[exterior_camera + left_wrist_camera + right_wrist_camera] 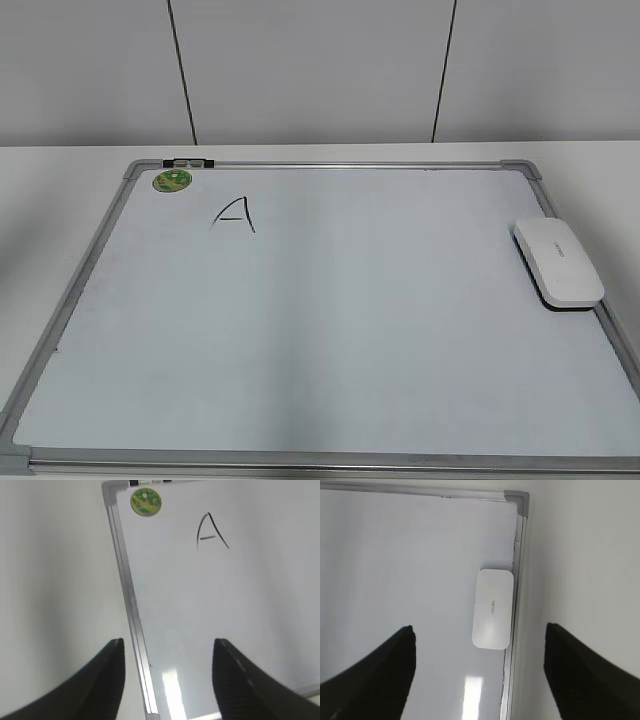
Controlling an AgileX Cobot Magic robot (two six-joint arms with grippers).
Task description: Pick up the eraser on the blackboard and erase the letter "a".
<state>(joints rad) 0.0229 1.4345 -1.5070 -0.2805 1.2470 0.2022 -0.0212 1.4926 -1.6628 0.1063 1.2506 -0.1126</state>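
The white eraser (558, 262) lies flat on the blackboard (350, 330) at its right edge, dark underside down. It also shows in the right wrist view (493, 608), against the frame. The only writing I see is an angular capital "A" (233, 213) at the upper left, also in the left wrist view (211, 532). No lowercase "a" shows. My left gripper (168, 642) is open and empty above the board's left frame. My right gripper (480, 627) is open and empty above the eraser's near end. Neither gripper shows in the exterior view.
A round green sticker (172, 180) sits in the board's upper left corner, next to a small black clip (188, 161) on the top frame. The board lies on a white table (60, 170). A grey panelled wall stands behind.
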